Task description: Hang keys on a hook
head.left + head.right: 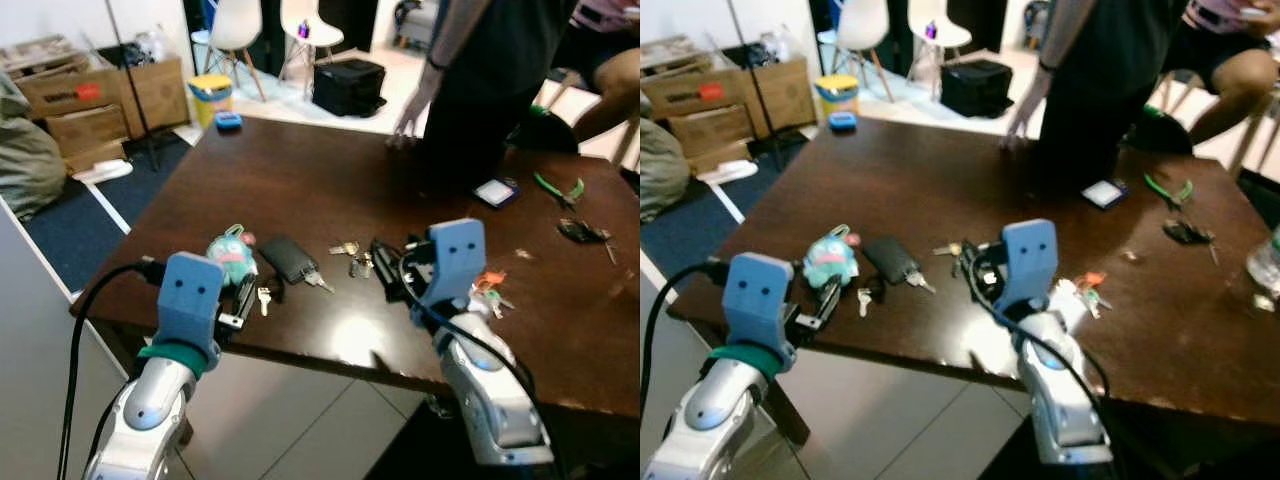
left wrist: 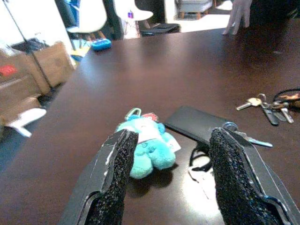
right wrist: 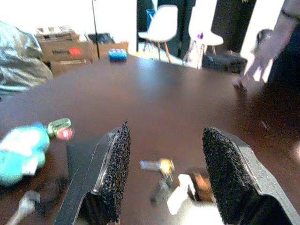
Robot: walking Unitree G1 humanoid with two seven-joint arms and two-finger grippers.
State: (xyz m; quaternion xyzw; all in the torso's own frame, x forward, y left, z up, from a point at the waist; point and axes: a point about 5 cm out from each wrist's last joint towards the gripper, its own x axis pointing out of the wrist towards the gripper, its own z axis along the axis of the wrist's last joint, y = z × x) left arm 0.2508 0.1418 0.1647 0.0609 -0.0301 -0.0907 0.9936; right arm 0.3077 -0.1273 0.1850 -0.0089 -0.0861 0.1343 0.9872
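Keys (image 1: 349, 257) lie mid-frame on the dark table (image 1: 300, 170); left gripper (image 2: 171, 176) gapes wide lower left, right gripper (image 3: 164, 176) wide right of centre.

The person (image 1: 480, 80) at the table's 12 o'clock side is cut off by the top edge, so only the body and one hand (image 1: 405, 130) show. A second person's bare leg (image 1: 1230, 75) runs off at 2 o'clock. The right wrist view is blurry: the bunch of keys (image 3: 161, 171) between the fingers (image 3: 115, 173) is a smear, and the teal plush toy (image 3: 21, 150) at 9 o'clock is fuzzy and cut by the edge. The small orange bits (image 1: 488, 285) past the right arm are too small to tell apart. A clear bottle (image 1: 1265, 265) at 3 o'clock is cut off.
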